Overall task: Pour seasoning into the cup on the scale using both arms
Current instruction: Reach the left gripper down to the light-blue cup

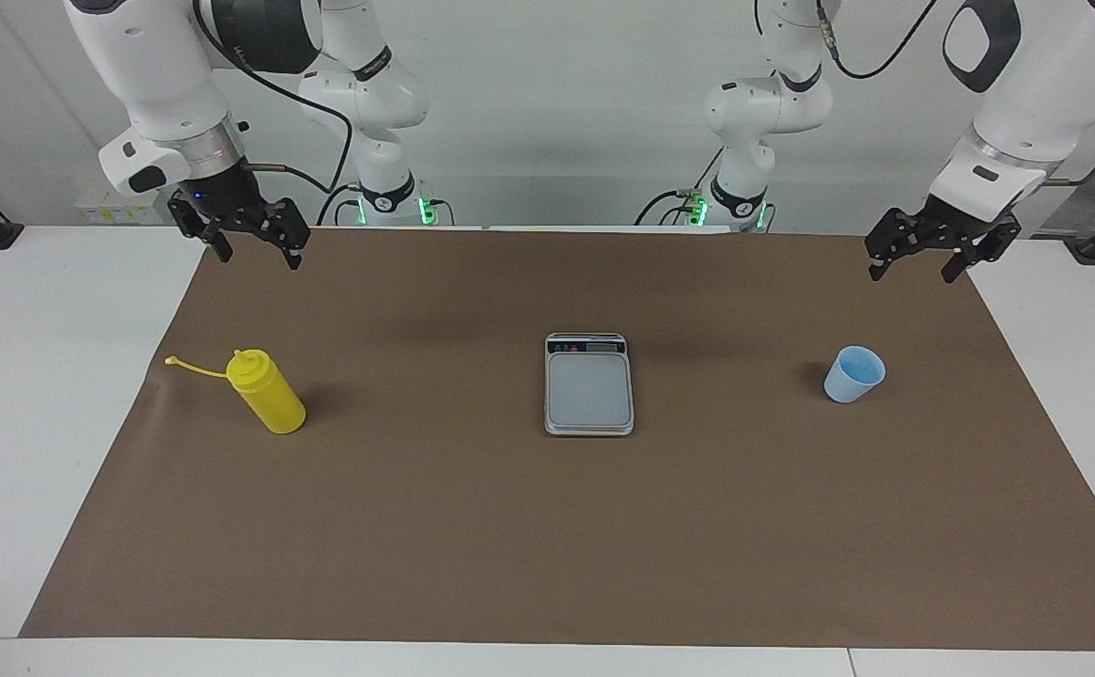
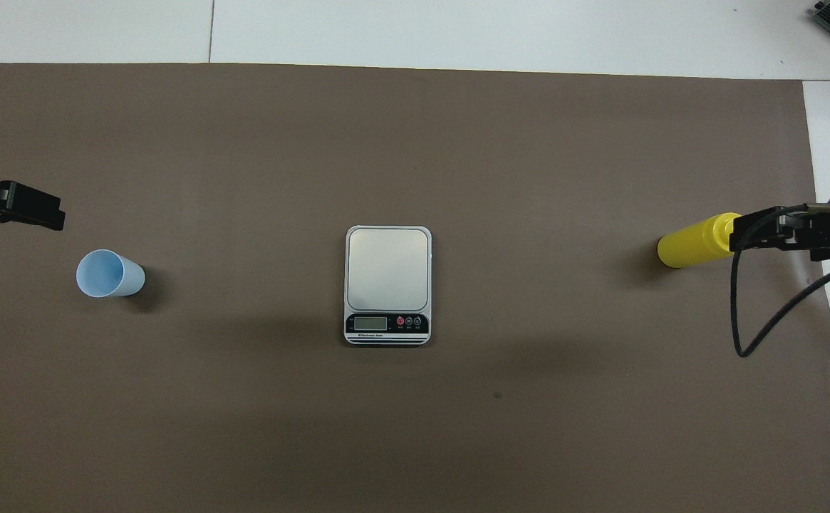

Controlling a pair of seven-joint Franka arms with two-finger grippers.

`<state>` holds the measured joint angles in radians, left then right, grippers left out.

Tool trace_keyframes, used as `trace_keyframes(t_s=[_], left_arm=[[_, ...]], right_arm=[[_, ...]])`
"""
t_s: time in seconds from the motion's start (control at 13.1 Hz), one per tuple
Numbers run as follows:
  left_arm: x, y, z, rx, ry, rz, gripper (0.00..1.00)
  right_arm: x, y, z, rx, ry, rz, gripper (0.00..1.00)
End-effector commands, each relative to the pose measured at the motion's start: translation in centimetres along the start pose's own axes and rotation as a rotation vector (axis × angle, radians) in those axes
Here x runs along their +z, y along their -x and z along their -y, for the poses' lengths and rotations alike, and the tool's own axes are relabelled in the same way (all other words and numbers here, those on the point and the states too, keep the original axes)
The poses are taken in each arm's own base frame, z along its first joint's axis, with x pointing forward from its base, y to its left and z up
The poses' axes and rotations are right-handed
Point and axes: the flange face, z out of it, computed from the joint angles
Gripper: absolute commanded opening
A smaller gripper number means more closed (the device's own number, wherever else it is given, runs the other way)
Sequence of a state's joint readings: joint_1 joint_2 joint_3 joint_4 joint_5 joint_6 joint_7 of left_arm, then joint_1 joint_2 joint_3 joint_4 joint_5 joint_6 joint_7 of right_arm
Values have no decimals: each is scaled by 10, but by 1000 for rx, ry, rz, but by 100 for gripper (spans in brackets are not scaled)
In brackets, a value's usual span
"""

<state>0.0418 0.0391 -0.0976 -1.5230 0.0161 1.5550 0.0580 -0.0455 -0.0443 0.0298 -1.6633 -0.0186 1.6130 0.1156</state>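
— Here, what is seen on the brown mat (image 1: 566,545)?

— The scale (image 1: 589,384) is set at its middle, display toward the robots. The seasoning (image 1: 267,392) is stood toward the right arm's end, its cap strap trailing outward; the cup (image 1: 854,373) is stood upright toward the left arm's end.

— And the arms?

— The right gripper (image 1: 252,246) is held raised over the mat's edge, fingers spread wide, nothing gripped. The left gripper (image 1: 915,263) is likewise raised, wide and empty. Nothing is placed between grippers and objects.

Two white jointed arms (image 1: 162,85), black cables, silver wrist rings, green base lights; black two-finger end effector (image 1: 246,240) each.
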Motion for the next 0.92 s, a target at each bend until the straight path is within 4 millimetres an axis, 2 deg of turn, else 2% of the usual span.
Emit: trace_keyframes(t_s=[0.0,0.15,0.31,0.53,0.84], left_arm=[[-1,10,0,-6,-22,0,100],[3,10,1,-6,-23,-3,100],[19,16,-1,-6,-30,-43,100],[63,35,0,-13,-39,-94,100],[121,41,9,-28,-36,-68,100]], right_arm=[[-1,6,-2,-12,-20,-4,100],[-1,6,-2,-12,-20,-4,100],[-1,6,-2,-12,-20,-4,100],[-1,6,-2,-12,-20,-4,100],[-1,6,-2,-12,-20,-4,100]])
